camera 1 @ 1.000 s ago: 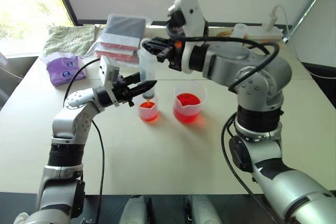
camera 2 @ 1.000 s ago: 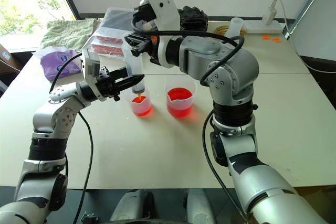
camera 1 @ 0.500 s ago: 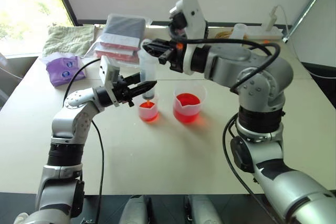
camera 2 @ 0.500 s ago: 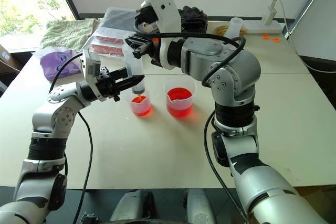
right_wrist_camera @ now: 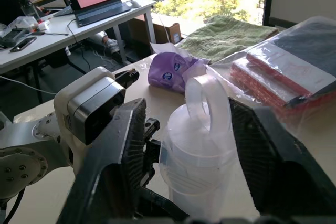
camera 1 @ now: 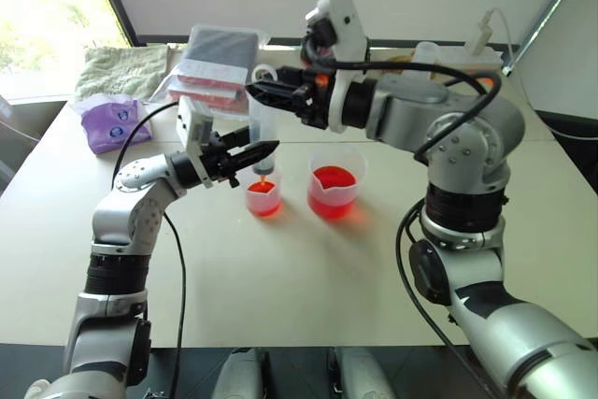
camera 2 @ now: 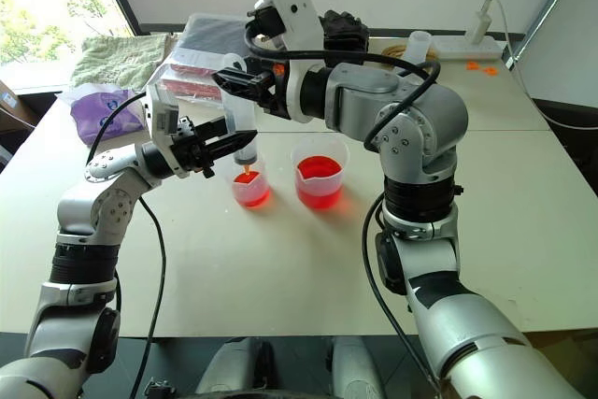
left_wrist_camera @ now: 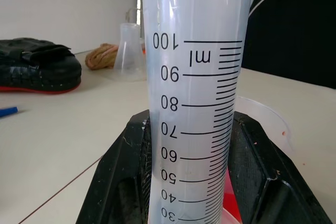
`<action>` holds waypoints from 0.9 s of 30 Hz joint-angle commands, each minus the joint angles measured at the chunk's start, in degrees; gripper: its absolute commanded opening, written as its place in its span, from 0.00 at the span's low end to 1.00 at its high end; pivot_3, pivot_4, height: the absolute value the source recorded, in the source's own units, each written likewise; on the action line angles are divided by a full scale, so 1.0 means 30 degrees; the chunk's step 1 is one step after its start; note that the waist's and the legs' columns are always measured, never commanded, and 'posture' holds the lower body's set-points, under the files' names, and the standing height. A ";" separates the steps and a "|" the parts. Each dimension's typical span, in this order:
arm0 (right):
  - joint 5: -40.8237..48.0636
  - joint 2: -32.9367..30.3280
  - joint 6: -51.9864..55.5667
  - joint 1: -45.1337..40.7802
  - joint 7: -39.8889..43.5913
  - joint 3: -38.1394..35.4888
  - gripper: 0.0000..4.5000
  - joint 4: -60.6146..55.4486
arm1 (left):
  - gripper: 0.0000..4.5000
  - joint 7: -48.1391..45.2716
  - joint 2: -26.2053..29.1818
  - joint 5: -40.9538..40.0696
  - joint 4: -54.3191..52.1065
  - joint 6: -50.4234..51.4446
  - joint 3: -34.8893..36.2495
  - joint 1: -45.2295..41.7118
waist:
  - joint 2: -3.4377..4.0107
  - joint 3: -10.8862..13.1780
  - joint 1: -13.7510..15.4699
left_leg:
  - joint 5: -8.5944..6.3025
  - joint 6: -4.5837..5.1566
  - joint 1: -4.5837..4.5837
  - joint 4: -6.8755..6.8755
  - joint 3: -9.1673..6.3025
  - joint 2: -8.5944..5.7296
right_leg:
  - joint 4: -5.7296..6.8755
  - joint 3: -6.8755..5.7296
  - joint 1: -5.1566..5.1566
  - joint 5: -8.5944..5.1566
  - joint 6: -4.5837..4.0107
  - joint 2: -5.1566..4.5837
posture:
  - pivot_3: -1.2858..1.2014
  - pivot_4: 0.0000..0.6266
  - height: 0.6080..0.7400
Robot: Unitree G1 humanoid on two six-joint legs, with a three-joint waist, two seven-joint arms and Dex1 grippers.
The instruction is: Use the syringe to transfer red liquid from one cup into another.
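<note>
The left gripper (camera 1: 264, 149) clamps the syringe (camera 1: 263, 133) upright, tip over the small cup (camera 1: 263, 195). The right gripper (camera 1: 263, 92), jaws spread around the plunger, is still opening.

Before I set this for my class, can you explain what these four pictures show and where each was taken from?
A two-armed humanoid robot works at a pale table. Two pictures come from its head, looking down; the other two from a camera on each wrist. The left gripper is shut on a large clear plastic syringe, held upright with its orange tip over a small narrow clear cup holding red liquid. Beside it stands a wider spouted clear beaker, also red. The right gripper stands open at the plunger's ring top. A green towel and purple packet lie behind.
</note>
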 commanded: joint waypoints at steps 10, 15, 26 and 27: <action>0.0789 -0.0820 0.0112 -0.0897 0.0344 -0.0671 0.73 0.0059 | 0.33 0.0102 0.0194 -0.0650 -0.1108 -0.0455 0.0467 -0.0451 | 0.0000 0.0000 0.0020 | -0.0001 0.0002 -0.0001 -0.0002 0.0001 -0.0002 | -0.0003 0.0000 0.0000 0.0000 0.0000 -0.0003 | 0.52 0.24 1.00; 0.1699 -0.1771 0.0568 -0.0761 0.0960 -0.1407 0.73 -0.0177 | 0.33 0.0271 0.0271 -0.0820 -0.1229 -0.0241 0.0612 -0.0358 | 0.0000 0.0000 0.0022 | -0.0002 0.0003 -0.0001 -0.0002 0.0001 -0.0002 | -0.0004 0.0001 0.0000 0.0000 0.0000 -0.0002 | 0.52 0.24 1.00; 0.2440 -0.3348 0.0583 -0.0366 0.0867 -0.2801 0.73 0.0304 | 0.33 0.4133 0.0253 -0.4422 0.0021 0.3865 0.3897 -0.2536 | -0.0007 0.0005 0.0013 | -0.0004 0.0007 -0.0001 -0.0003 -0.0008 0.0013 | -0.0002 0.0001 0.0000 0.0000 0.0000 -0.0007 | 0.52 0.24 1.00; 0.2408 -0.3387 0.0509 -0.0279 0.0855 -0.2791 0.73 0.0352 | 0.33 0.4490 0.0331 -0.4858 0.0038 0.4463 0.4159 -0.2811 | -0.0008 0.0005 0.0013 | -0.0004 0.0007 -0.0002 -0.0003 -0.0007 0.0013 | -0.0003 0.0001 -0.0001 0.0000 0.0001 -0.0008 | 0.52 0.24 1.00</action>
